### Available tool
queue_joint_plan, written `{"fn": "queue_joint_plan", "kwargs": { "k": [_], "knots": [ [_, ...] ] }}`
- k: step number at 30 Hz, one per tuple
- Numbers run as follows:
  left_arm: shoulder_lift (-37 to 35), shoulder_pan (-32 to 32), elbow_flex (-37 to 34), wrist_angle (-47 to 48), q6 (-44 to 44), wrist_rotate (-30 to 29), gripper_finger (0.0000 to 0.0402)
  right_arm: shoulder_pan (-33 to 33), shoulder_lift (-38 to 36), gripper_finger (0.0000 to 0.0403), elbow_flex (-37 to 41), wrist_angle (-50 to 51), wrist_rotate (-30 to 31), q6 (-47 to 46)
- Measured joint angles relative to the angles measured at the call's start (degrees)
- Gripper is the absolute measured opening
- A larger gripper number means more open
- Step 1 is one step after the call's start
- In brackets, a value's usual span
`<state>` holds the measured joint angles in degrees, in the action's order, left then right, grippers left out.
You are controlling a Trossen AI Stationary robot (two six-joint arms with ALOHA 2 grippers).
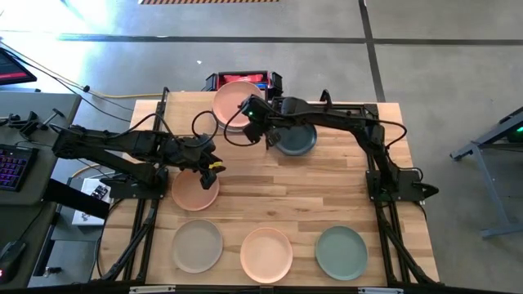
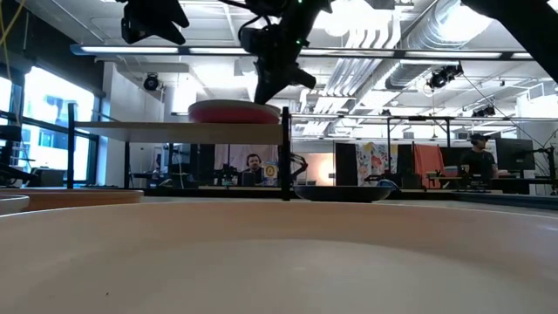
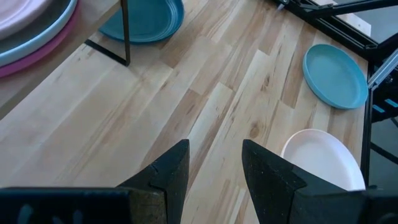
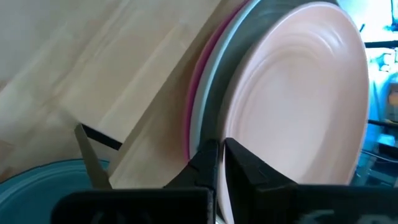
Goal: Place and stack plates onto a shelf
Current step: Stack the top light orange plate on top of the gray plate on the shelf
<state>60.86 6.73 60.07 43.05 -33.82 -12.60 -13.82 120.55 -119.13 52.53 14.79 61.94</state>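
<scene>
The shelf (image 2: 174, 129) stands at the table's far side and carries a stack of plates. A peach plate (image 1: 233, 100) lies on top, over dark grey, pale and magenta ones (image 4: 198, 106). My right gripper (image 1: 250, 116) is at the stack's right edge, shut on the top plate. My left gripper (image 1: 214, 167) hovers open over the table's left middle, beside the far right edge of another peach plate (image 1: 193, 194). A dark blue-grey plate (image 1: 296, 140) lies flat on the table right of the shelf. My right gripper pinches the top peach plate's rim (image 4: 231, 134) at the stack's right edge between its two fingers. It comes from above, slanting down from the right. The plate lies flat on the stack; the fingers hide the place of contact.
Three plates lie in a row along the near edge: beige-grey (image 1: 197, 245), peach (image 1: 266, 253) and sage green (image 1: 341, 251). A thin black shelf leg (image 3: 126, 31) stands near the blue-grey plate. Bare planks lie between the shelf and the near row. A red and black box (image 1: 245, 79) sits behind the shelf.
</scene>
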Motion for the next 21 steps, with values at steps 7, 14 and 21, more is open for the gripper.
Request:
{"fn": "queue_joint_plan", "kwargs": {
  "k": [7, 14, 21],
  "knots": [
    [0.0, 0.0, 0.0, 0.0, 0.0, -0.2, 0.0136, 0.4, 0.0, 0.0005, 0.0, 1.0, -0.4, -0.1],
    [0.0, 0.0, 0.0, 0.0, 0.0, -0.2, 0.0136, 0.4, 0.0, 0.0005, 0.0, 1.6, -1.3, -2.9],
    [0.0, 0.0, 0.0, 0.0, 0.0, -0.3, 0.0136, 0.4, 0.0, 0.0005, 0.0, 1.6, -1.3, -4.6]
  ]
}}
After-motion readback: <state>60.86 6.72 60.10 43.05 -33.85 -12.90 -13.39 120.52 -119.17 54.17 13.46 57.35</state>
